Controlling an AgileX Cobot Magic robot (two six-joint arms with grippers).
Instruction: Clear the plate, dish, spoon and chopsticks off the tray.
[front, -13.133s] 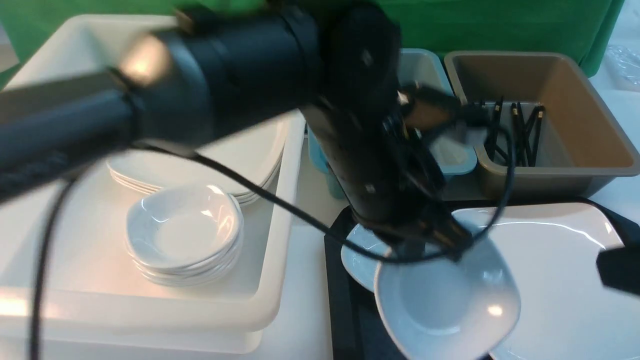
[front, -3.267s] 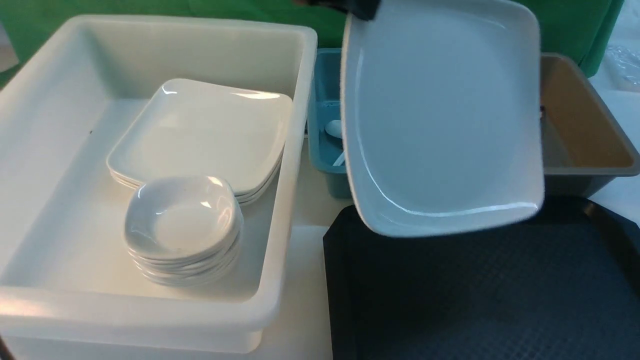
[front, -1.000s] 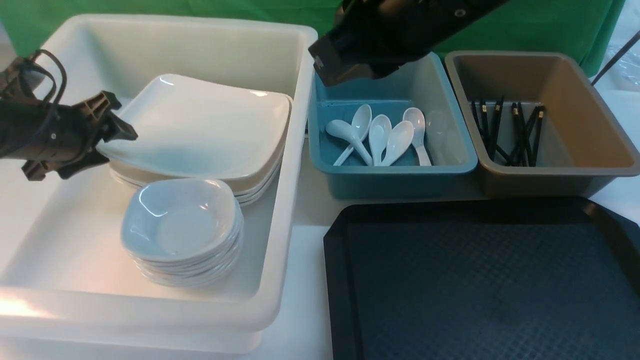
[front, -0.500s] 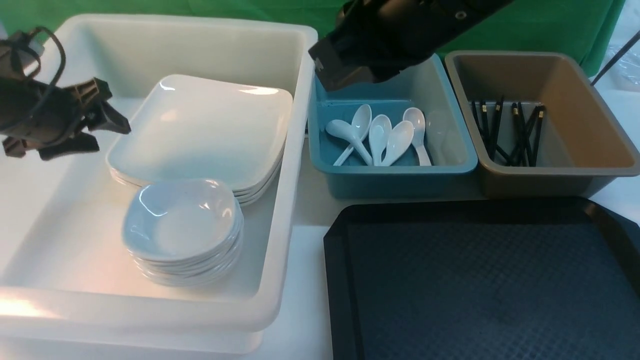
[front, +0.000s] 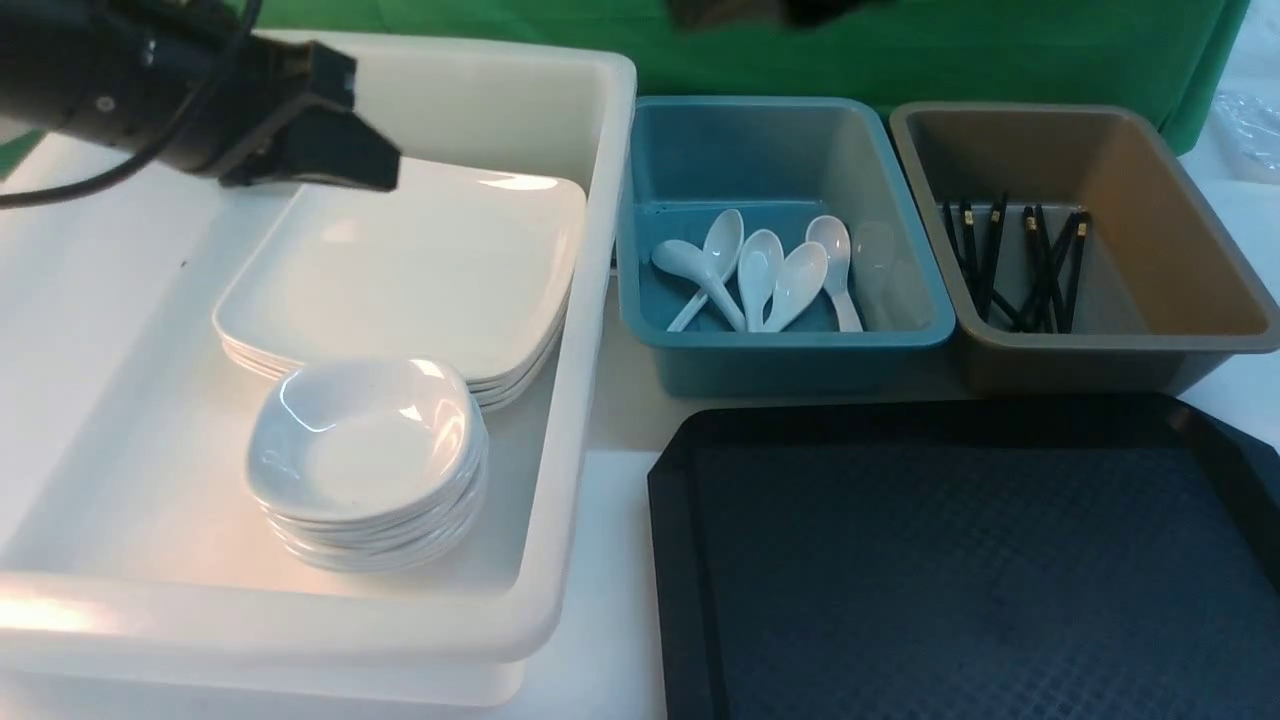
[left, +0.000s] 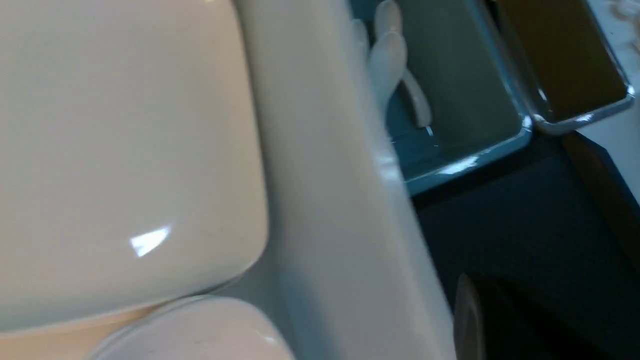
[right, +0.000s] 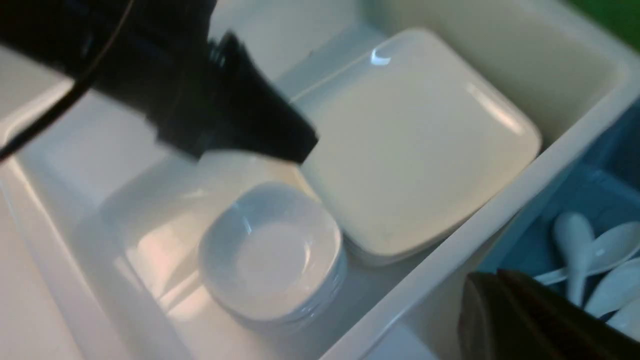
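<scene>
The black tray (front: 960, 570) lies bare at the front right. The large white plate (front: 420, 270) rests flat on top of a plate stack in the white bin (front: 590, 300), with a stack of small dishes (front: 365, 450) in front of it. My left gripper (front: 385, 178) hangs shut and empty above the plate's far left corner, also seen as the left gripper (right: 300, 142) in the right wrist view. Spoons (front: 770, 270) lie in the teal bin (front: 790, 350). Chopsticks (front: 1020, 265) lie in the brown bin (front: 1180, 250). My right gripper (right: 487, 285) is shut, empty, over the edge of the white bin (right: 450, 240).
The three bins stand in a row behind and left of the tray. A green cloth (front: 1000, 50) hangs behind them. The right arm (front: 760, 10) shows only as a dark blur at the top edge of the front view.
The left gripper let go of the plate, which settled flat on the stack. It then shut, rose and swung right. The right arm lifted almost out of the front view.
</scene>
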